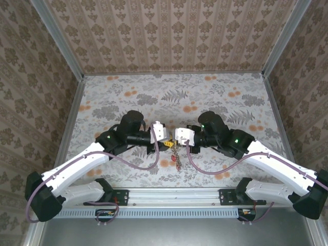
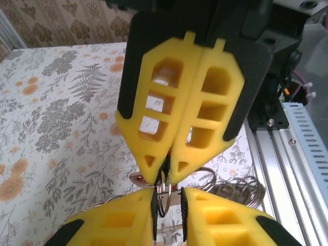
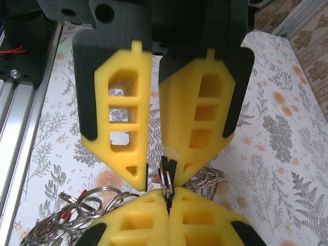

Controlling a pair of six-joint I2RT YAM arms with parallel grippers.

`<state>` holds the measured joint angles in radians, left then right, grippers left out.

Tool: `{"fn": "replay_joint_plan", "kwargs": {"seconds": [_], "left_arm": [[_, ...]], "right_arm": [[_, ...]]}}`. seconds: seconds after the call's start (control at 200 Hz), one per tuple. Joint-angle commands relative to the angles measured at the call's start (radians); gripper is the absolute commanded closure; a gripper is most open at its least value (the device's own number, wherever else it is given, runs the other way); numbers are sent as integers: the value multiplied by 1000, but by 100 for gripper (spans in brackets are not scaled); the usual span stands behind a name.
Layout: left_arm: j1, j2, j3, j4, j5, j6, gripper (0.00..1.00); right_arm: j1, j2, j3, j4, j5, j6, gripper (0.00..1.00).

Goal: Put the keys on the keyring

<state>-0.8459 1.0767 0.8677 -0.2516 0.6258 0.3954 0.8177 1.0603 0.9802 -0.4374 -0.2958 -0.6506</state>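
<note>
Left side: on the right wrist feed I see the left gripper (image 3: 154, 177) with its two yellow fingers a narrow slot apart, tips pointing at my other claw.
Right side: the right gripper (image 3: 168, 197) has its fingers pressed together along one seam, clamped on the keyring (image 2: 164, 199).
Ring position: it is a thin silvery loop standing on edge between the two sets of fingertips. On the left wrist feed it sits inside the gap between the left fingers, closer to one black pad. I cannot tell whether that pad touches it.
Key bunch: the keys (image 1: 176, 160) show on the overhead feed as a small dark cluster with a red piece. They are just on the near side of the meeting fingertips. They are too small for me to count, and I cannot tell whether they hang or lie flat.
Loose metal: a tangle of wire loops (image 3: 84, 207) spreads beside the right fingers, above the cloth, with a speck of red among it.
Arm pose: both arms reach inward from the near edge and meet tip to tip near mid-table.
Surface: the table (image 1: 128, 95) has grey leaves and orange blossoms on it.
Near edge: the aluminium rail (image 1: 174, 195) carries both bases.
</note>
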Motion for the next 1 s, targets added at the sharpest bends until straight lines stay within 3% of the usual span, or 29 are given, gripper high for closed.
{"fn": "replay_joint_plan", "kwargs": {"seconds": [0.0, 0.05, 0.175, 0.355, 0.645, 0.78, 0.995], "left_arm": [[-12, 21, 59, -36, -46, 1, 87], [-15, 27, 71, -39, -50, 8, 100], [-17, 8, 70, -17, -7, 52, 100], [1, -65, -30, 185, 128, 18, 100], [26, -92, -118, 423, 202, -122, 100], [32, -90, -151, 531, 204, -181, 100], [33, -90, -169, 582, 193, -202, 100]], "right_arm": [[2, -22, 18, 65, -28, 9, 100], [2, -20, 15, 70, -28, 11, 100], [1, -28, 2, 82, -36, 16, 100], [-31, -122, -104, 209, -115, 59, 79], [-47, -193, -164, 237, -144, 57, 79], [-48, -184, -161, 215, -151, 45, 92], [-48, -179, -188, 240, -159, 63, 81]]}}
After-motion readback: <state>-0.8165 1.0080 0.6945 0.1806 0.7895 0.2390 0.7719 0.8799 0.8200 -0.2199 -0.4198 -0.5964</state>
